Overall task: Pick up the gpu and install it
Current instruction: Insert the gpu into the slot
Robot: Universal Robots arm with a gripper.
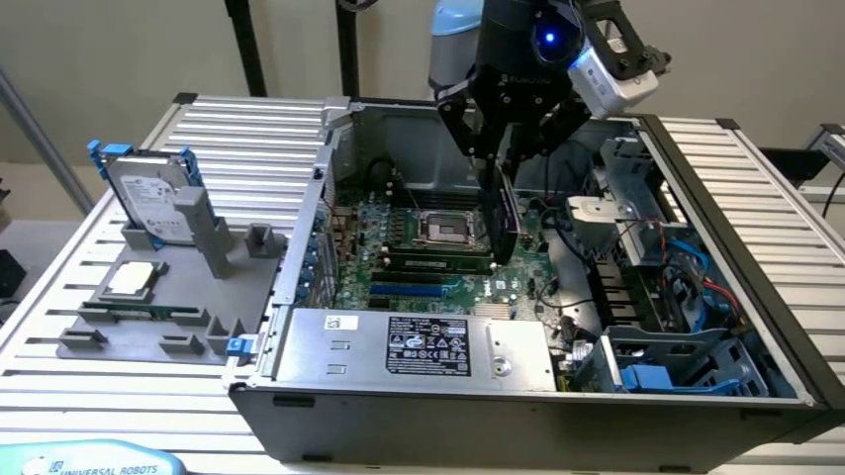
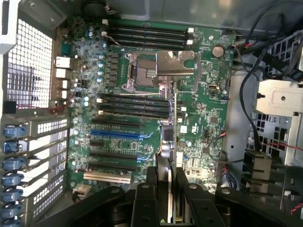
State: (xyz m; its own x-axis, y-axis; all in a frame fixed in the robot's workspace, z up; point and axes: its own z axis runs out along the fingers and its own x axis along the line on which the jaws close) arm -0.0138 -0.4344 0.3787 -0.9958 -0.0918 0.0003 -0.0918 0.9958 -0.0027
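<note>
My gripper (image 1: 509, 148) hangs over the open computer case (image 1: 739, 228) and is shut on the gpu (image 1: 504, 213). The card is held roughly level, on edge, well above the green motherboard (image 1: 422, 267). In the wrist view the gpu (image 2: 173, 142) is a thin vertical strip between my black fingers (image 2: 147, 194), running out over the motherboard (image 2: 132, 90) toward the CPU socket (image 2: 161, 66). The blue expansion slot (image 2: 118, 134) and the black slots around it lie to one side of the card, apart from it.
A grey fixture (image 1: 172, 297) on the exterior view's left holds a silver hard drive with blue rails (image 1: 152, 193) and a CPU chip (image 1: 133, 279). The power supply (image 1: 410, 346) fills the case front. Cables (image 2: 248, 99) and a drive cage (image 1: 660, 366) crowd the right.
</note>
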